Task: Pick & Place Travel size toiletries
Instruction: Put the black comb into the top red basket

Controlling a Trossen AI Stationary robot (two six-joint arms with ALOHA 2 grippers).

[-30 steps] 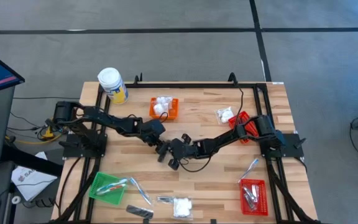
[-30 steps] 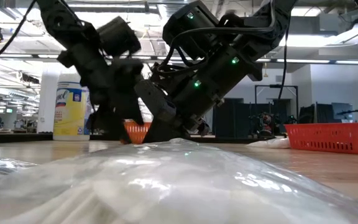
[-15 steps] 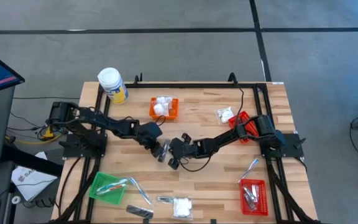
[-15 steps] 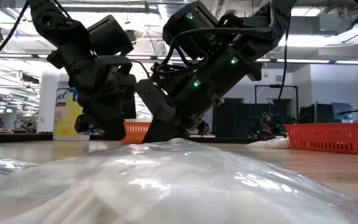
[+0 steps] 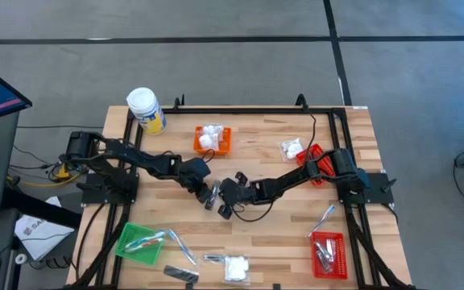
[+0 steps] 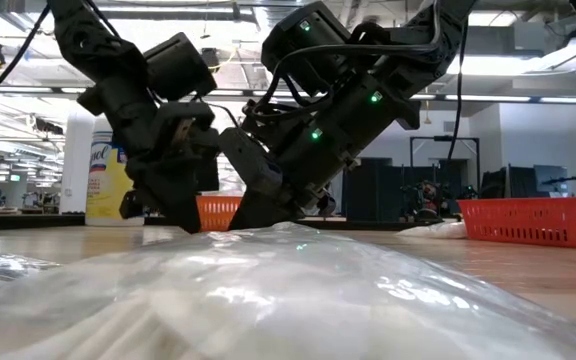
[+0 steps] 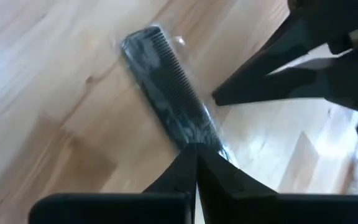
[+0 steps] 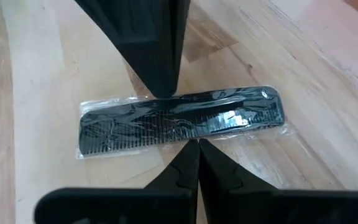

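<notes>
A black comb in a clear wrapper (image 8: pixel 182 124) lies flat on the wooden table (image 5: pixel 280 225) near its middle, between the two arms. The left gripper (image 7: pixel 196 163) has its fingers pressed together, their tips at the comb's long back edge, near the middle; I cannot tell whether they pinch it. The right gripper (image 8: pixel 197 155), fingers also together, points at the comb's long edge from the opposite side. Around the table stand an orange basket (image 5: pixel 213 139) at the far middle, a green basket (image 5: pixel 141 242) near left and a red basket (image 5: pixel 327 253) near right
</notes>
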